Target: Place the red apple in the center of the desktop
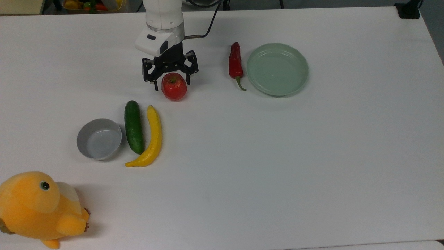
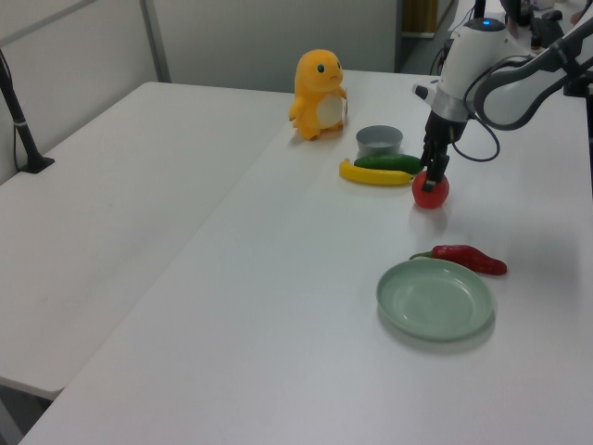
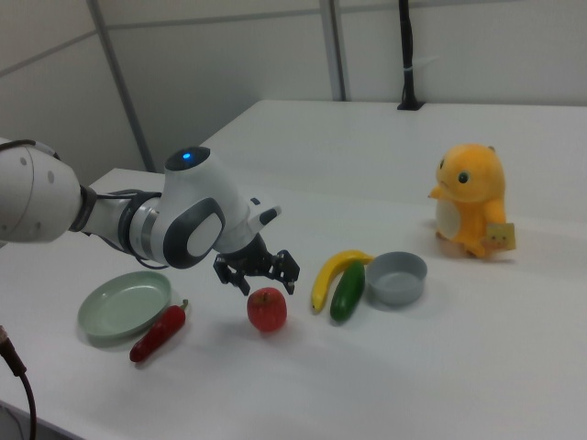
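Gripper (image 1: 170, 79) status: the fingers are spread apart and straddle the top of the apple (image 1: 173, 86) without clamping it; confirm this in the right view, where the gripper (image 3: 258, 272) sits just above the apple (image 3: 267, 309). You will find the apple resting stem-up on the table (image 1: 277, 166), in the top view's upper middle, between the banana (image 1: 150, 139) and the red chili (image 1: 235, 64), and well apart from the green plate (image 1: 277, 68). Judged against the task, that spot lies toward the arm's side of the table, not at its true middle. Treat the apple as rigid, smooth and glossy, of moderate weight, and likely to roll if nudged. If you regrasp it, take hold across its widest part, with 1 finger on each side, and avoid the stem end. Keep the cucumber (image 1: 134, 126) and the gray bowl (image 1: 99, 138) out of the path.
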`<act>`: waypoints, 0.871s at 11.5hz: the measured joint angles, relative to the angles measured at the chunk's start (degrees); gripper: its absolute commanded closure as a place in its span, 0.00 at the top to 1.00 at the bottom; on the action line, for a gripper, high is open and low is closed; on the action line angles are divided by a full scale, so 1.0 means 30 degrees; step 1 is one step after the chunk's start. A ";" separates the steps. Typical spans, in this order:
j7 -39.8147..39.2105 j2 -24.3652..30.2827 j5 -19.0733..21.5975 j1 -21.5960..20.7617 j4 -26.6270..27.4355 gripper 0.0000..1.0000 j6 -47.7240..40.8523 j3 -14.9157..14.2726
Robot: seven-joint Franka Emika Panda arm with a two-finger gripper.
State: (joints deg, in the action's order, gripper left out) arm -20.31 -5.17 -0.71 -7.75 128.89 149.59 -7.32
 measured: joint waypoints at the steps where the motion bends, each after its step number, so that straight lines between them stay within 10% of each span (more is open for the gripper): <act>1: 0.0535 0.0071 0.0000 0.0000 -0.0195 1.00 -0.0127 0.0001; 10: 0.7411 0.2183 0.0848 0.0175 -1.1058 1.00 -1.5224 0.0031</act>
State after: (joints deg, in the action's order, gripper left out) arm 1.93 1.38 1.83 -7.22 95.72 103.92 -7.22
